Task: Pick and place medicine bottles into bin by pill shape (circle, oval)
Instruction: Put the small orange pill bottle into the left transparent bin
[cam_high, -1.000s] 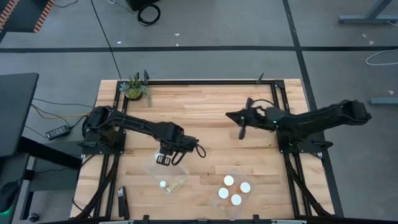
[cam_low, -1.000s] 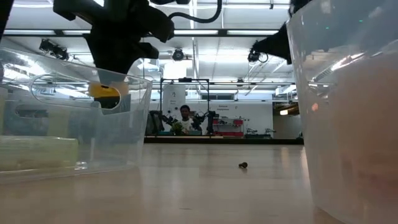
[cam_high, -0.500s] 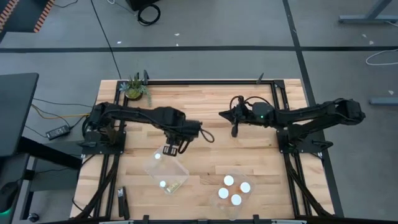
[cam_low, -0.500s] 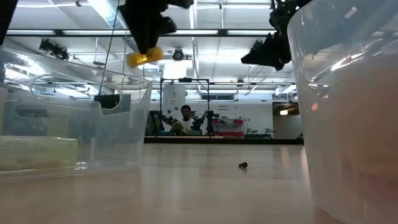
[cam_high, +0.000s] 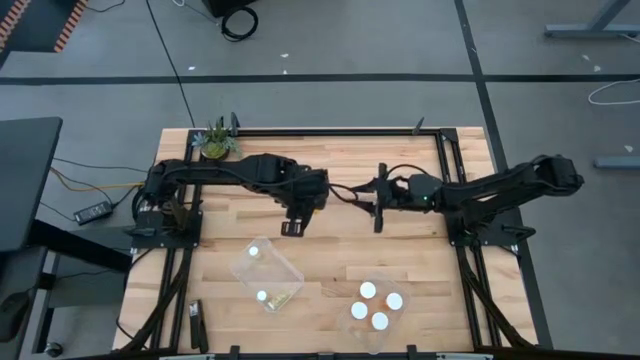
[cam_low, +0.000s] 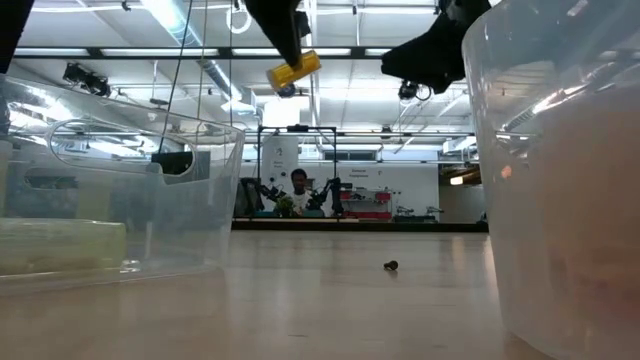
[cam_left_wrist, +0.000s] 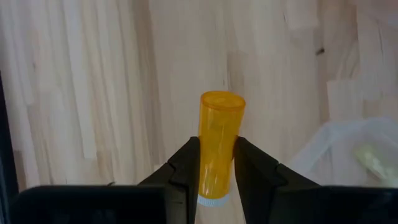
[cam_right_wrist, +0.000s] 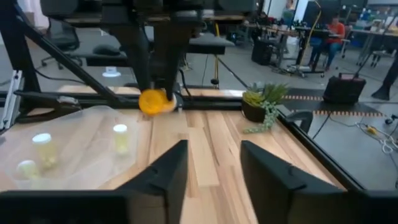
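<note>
An amber medicine bottle (cam_left_wrist: 221, 118) with a white cap hangs high over the middle of the table. My left gripper (cam_high: 293, 226) is shut on it, and it shows tilted in the low view (cam_low: 293, 70). My right gripper (cam_high: 378, 213) stands open and level just to the right of it, facing the bottle (cam_right_wrist: 153, 101), with nothing between its fingers. The left clear bin (cam_high: 282, 270) holds two white-capped bottles (cam_high: 255, 252). The right clear bin (cam_high: 372, 336) holds several. My left gripper pinches the bottle between its two fingers on the sides near the white-capped end (cam_left_wrist: 214, 171). The fingers slant steeply down and lie across the bottle, so its base end (cam_left_wrist: 222, 99) sticks out to the side of them. The bottle is lifted clear of table and bins.
A green potted plant (cam_high: 217, 142) stands at the far left corner. A small dark bit (cam_low: 390, 265) lies on the wood mid-table. Both bins sit near the front edge. A person (cam_low: 297, 183) sits in the room far behind the table.
My left gripper has risen from the mouth of the left bin with the amber bottle. It has carried it toward the far edge and to the right, to the table's middle, tipping as it went. My right gripper has edged toward the table's left, nearer the bottle.
</note>
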